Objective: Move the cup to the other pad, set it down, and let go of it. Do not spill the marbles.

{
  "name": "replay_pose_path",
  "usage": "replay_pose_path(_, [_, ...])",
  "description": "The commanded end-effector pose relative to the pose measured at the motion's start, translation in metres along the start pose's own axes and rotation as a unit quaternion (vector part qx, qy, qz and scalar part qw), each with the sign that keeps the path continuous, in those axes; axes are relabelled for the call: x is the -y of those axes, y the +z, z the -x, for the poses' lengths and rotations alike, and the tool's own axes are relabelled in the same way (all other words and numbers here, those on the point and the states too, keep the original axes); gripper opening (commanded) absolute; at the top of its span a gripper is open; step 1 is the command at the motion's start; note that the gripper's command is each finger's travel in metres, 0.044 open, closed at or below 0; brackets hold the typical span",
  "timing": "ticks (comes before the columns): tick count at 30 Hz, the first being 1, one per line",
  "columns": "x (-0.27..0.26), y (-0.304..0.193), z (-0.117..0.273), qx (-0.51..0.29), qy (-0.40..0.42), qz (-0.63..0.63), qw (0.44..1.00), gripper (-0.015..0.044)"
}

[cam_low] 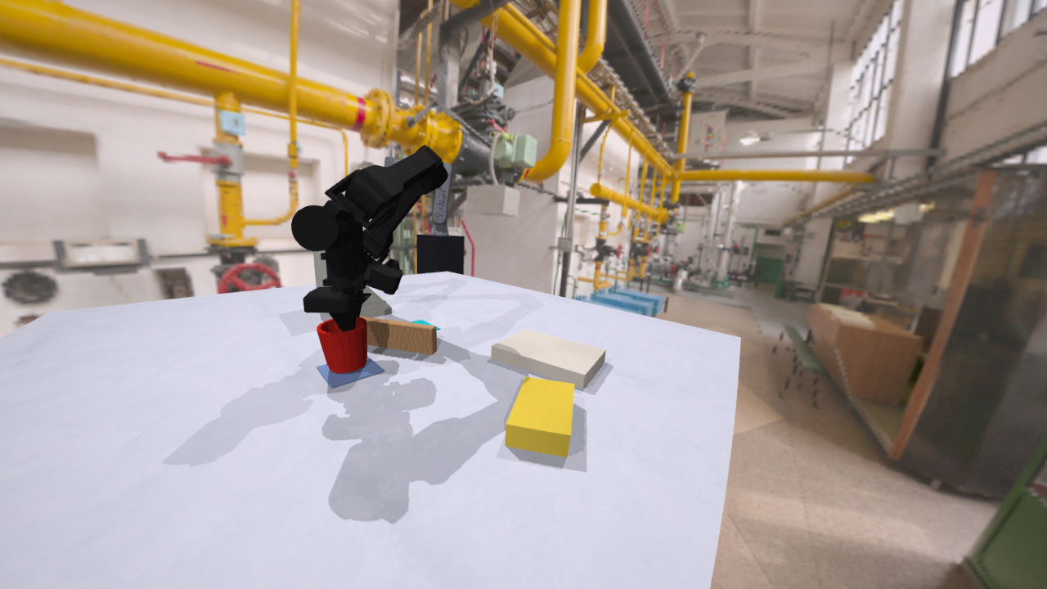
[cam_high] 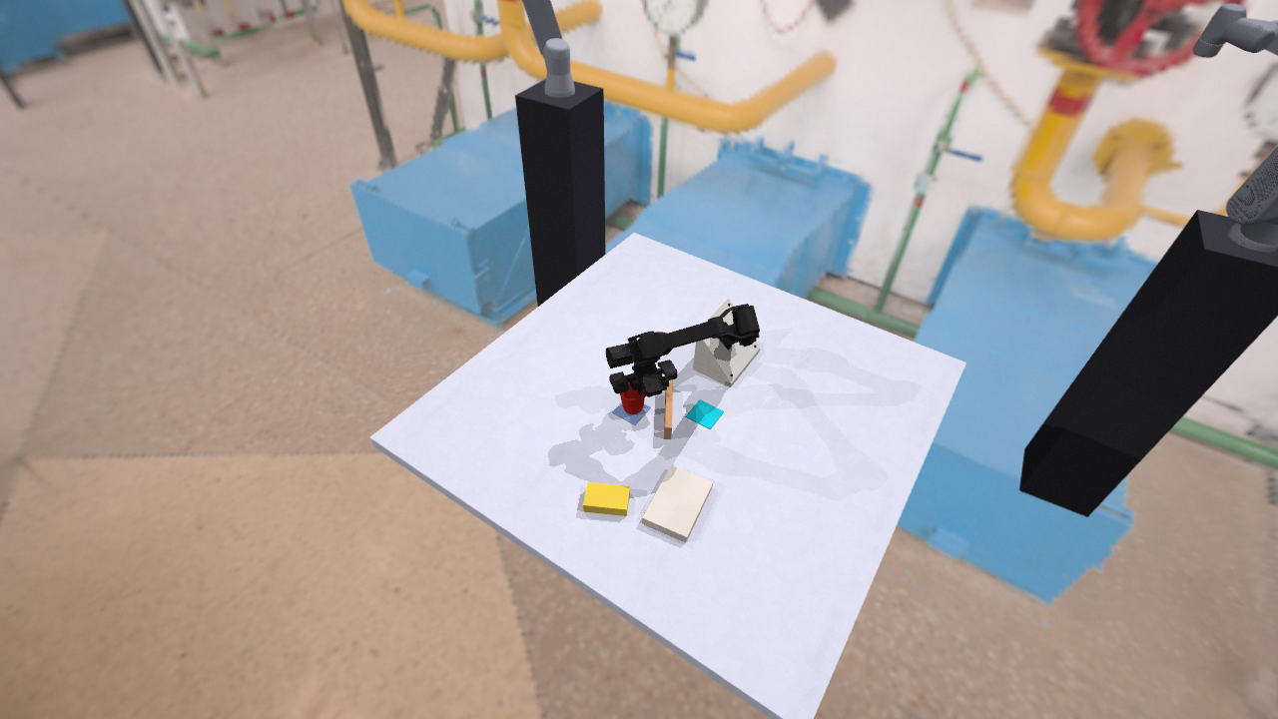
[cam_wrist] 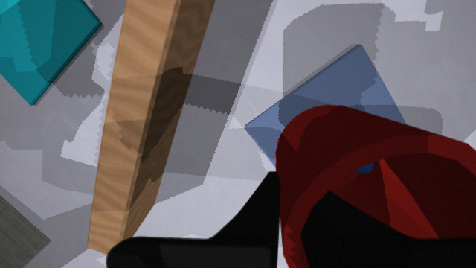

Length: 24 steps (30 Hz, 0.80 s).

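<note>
The red cup [cam_high: 632, 402] [cam_low: 343, 348] [cam_wrist: 335, 124] stands upright on the blue pad [cam_low: 357, 376] [cam_wrist: 342, 74]. My gripper [cam_high: 635, 389] [cam_low: 350, 322] [cam_wrist: 283, 179] is shut on the cup's wall, with one finger inside the cup and the other outside against it. A blue marble [cam_wrist: 365, 168] shows inside the cup; the rest of the inside is partly hidden by the finger. The other pad, cyan [cam_high: 705, 413] [cam_low: 422, 324] [cam_wrist: 37, 33], lies across the wooden barrier, with nothing on it.
A low wooden barrier [cam_high: 668, 418] [cam_low: 404, 337] [cam_wrist: 135, 93] stands between the two pads, close to the outer finger. A yellow block [cam_high: 606, 496] [cam_low: 541, 410] and a flat beige block [cam_high: 679, 502] [cam_low: 549, 352] lie side by side, away from the pads. The arm's pale base [cam_high: 715, 359] stands behind.
</note>
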State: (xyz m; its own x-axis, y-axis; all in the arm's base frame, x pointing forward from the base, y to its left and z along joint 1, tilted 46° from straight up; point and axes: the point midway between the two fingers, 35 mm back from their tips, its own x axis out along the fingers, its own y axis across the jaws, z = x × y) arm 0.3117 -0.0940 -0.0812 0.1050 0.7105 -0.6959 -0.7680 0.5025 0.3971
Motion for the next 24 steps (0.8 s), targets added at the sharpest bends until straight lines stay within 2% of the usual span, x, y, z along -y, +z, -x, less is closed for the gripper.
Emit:
replay_pose_path(1, [0.003, 0.000, 0.015, -0.002, -0.005, 0.003, 1.000, 0.0000])
replay_pose_path(15, [0.001, -0.001, 0.069, -0.001, -0.004, 0.001, 1.000, 0.0000])
replay_pose_path(24, [0.000, -0.001, 0.072, -0.001, -0.004, 0.001, 1.000, 0.0000])
